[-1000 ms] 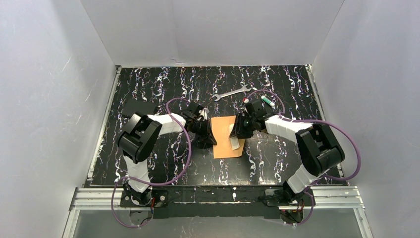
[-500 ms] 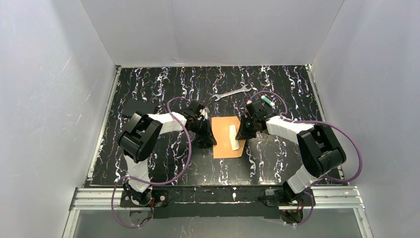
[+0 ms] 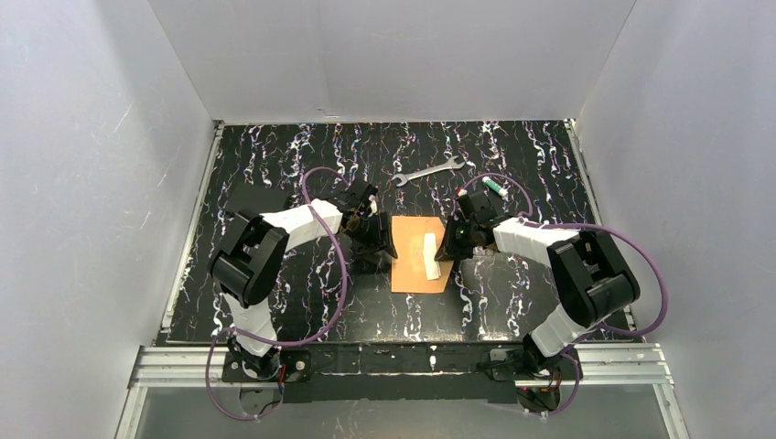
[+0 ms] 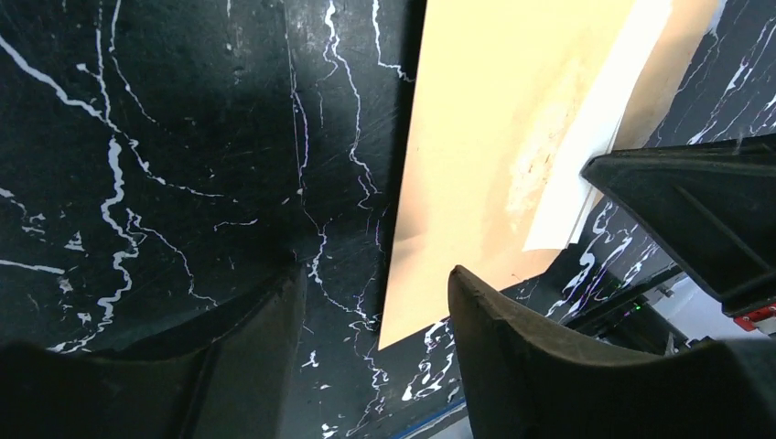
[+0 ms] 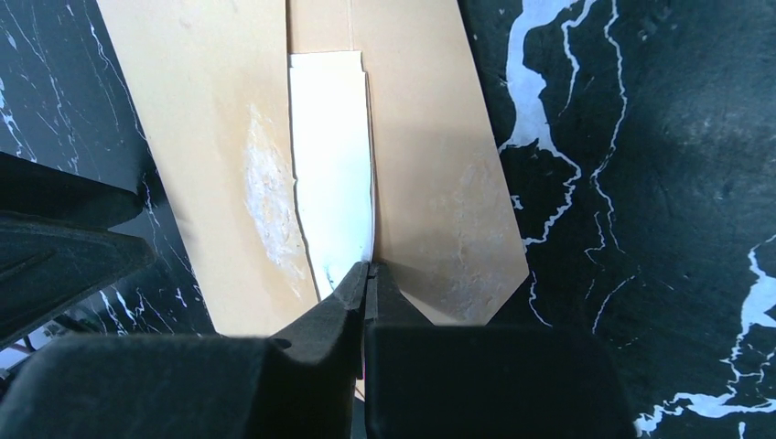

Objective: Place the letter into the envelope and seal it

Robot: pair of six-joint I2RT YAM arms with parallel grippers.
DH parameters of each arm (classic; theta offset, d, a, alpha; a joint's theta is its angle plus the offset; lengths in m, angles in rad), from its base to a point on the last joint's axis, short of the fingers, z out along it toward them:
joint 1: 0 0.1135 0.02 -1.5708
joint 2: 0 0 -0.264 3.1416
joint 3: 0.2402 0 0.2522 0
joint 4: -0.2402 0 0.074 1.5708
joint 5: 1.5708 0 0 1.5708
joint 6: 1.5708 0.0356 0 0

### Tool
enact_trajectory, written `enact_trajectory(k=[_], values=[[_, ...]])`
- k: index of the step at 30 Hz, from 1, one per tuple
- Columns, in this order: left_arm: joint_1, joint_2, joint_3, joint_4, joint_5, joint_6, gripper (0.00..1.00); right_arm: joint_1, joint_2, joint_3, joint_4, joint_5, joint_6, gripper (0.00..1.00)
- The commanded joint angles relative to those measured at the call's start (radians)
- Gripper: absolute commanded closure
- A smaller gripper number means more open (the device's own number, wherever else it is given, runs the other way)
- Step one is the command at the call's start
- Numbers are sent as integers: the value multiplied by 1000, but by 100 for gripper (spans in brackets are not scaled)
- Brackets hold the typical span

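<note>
One letter, on envelope, pinched by right claw

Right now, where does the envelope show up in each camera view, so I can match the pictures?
Top external: the envelope lies flat near the middle of the picture.
Left wrist: the envelope fills the upper right, running from the top edge down to a corner at lower middle.
Right wrist: the envelope takes up the upper middle, on both sides of a pale strip.
Shared landmark: that pale strip, the letter, lying along the envelope.
</note>
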Motion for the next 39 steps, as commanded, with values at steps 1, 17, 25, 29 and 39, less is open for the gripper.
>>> enact_trajectory(k=[1,17,25,29,39], values=[[2,-5,-6,-85,-60,4,45,-7,19,-19,29,9,6,92],[2,137,-6,6,135,-42,83,-5,66,-45,216,-87,99,95],[3,142,5,3,135,-35,83,-2,82,-52,227,-91,102,95],[4,157,20,-23,125,-3,83,2,103,-30,228,-105,91,94],[8,181,44,-55,94,65,82,9,123,48,139,-100,34,86]])
